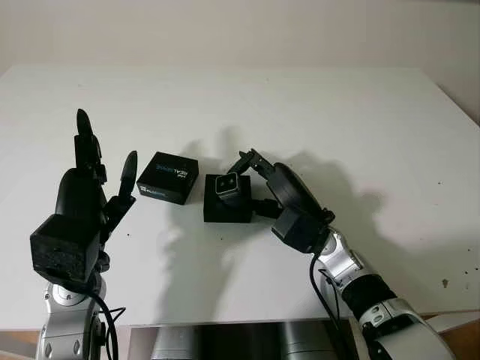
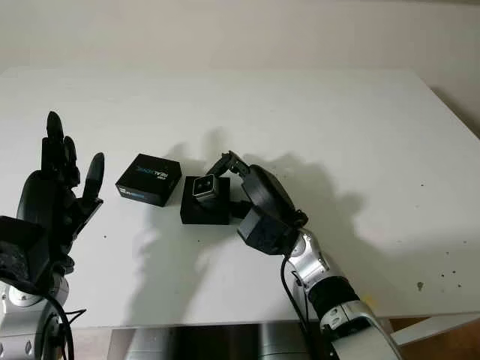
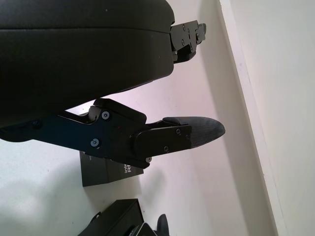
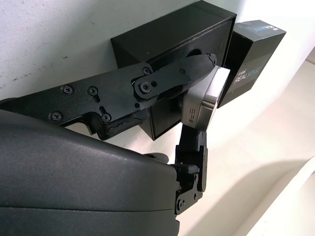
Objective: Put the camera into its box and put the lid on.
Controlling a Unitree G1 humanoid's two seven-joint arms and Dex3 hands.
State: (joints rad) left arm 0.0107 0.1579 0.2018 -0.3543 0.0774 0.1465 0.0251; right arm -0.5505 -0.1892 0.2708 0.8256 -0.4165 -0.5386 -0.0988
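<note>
One camera [image 1: 227, 184] (lens upward), right hand [image 1: 259, 180] gripping, over box [image 1: 227, 208]

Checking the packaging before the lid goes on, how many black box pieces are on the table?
2: the open box under the camera held by the right hand, and the printed lid beside it toward the left hand.

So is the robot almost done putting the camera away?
About halfway. The right hand grips the camera over the open box, not clearly seated inside. The lid lies on the table beside the box, untouched. The left hand is open, raised nearby.
</note>
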